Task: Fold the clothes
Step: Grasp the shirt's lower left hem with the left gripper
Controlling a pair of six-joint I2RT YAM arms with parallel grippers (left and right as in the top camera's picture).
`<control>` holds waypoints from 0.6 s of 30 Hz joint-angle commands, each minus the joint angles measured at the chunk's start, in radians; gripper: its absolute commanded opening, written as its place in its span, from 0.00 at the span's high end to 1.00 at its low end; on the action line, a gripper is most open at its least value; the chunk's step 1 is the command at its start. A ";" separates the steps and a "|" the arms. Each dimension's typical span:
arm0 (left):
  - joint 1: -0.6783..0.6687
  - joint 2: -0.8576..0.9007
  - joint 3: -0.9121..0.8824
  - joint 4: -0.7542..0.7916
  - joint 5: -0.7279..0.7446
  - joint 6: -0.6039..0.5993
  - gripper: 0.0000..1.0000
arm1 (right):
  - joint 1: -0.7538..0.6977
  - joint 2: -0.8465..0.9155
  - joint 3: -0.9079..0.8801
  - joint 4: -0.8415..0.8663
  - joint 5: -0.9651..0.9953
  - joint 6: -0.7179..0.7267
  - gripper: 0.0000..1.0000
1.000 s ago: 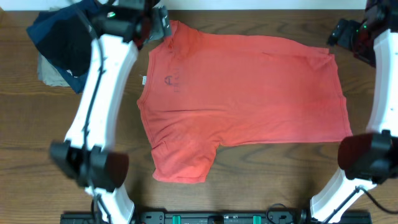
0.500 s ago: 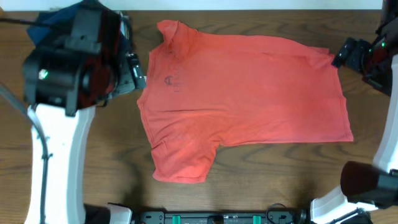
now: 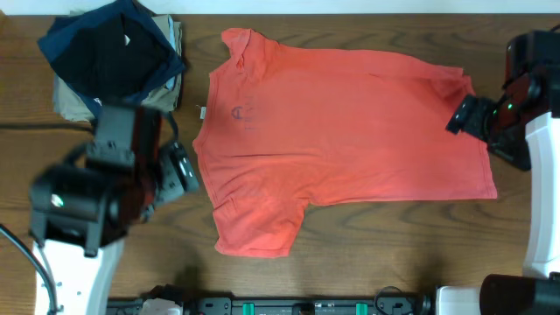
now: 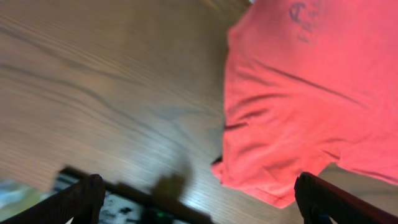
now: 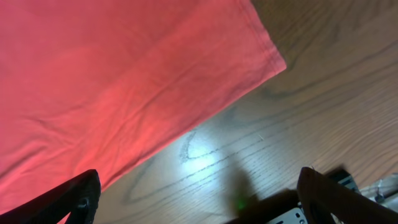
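Overhead view: 1 coral-red cotton T-shirt spread flat on 1 brown wooden table. 2 claws, both gaping wide and empty: left gripper off the collar side, right gripper by the hem corner.

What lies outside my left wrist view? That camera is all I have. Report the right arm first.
Observer: The right fingers hang by the hem end of the T-shirt, spread apart and holding nothing.
Operator: Now list whatever else is out there.
Observer: A pile of dark garments sits on a khaki one at the far left, apart from the shirt.
Operator: Give me the whole shirt.
Observer: It lies flat and unfolded, collar toward that pile, hem toward the right arm.
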 commanded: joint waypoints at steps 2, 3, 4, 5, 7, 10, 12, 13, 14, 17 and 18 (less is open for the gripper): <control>0.002 -0.071 -0.248 0.108 0.163 -0.025 0.02 | 0.002 -0.018 -0.119 0.062 0.000 0.014 0.01; 0.002 -0.078 -0.297 0.131 0.181 -0.025 0.02 | 0.001 -0.018 -0.147 0.080 -0.002 0.014 0.01; 0.002 -0.079 -0.362 0.161 0.199 -0.026 0.02 | 0.002 -0.018 -0.179 0.102 -0.005 0.014 0.01; 0.002 -0.076 -0.416 0.185 0.204 -0.026 0.02 | 0.001 -0.018 -0.206 0.121 -0.009 0.014 0.01; 0.002 -0.064 -0.515 0.233 0.204 -0.026 0.02 | 0.002 -0.018 -0.256 0.160 -0.024 0.014 0.01; 0.002 -0.033 -0.634 0.314 0.204 -0.047 0.02 | 0.002 -0.018 -0.312 0.206 -0.039 0.013 0.01; 0.002 -0.010 -0.683 0.365 0.204 -0.061 0.02 | 0.002 -0.018 -0.334 0.219 -0.039 0.013 0.01; 0.002 0.004 -0.701 0.388 0.204 -0.064 0.02 | 0.002 -0.018 -0.343 0.224 -0.039 0.013 0.01; 0.002 0.016 -0.710 0.402 0.204 -0.067 0.02 | 0.002 -0.018 -0.348 0.226 -0.039 0.014 0.01; 0.002 0.057 -0.716 0.420 0.214 -0.066 0.04 | 0.002 -0.018 -0.352 0.227 -0.038 0.013 0.01; 0.002 0.072 -0.716 0.424 0.224 -0.065 0.06 | 0.002 -0.018 -0.352 0.228 -0.039 0.014 0.01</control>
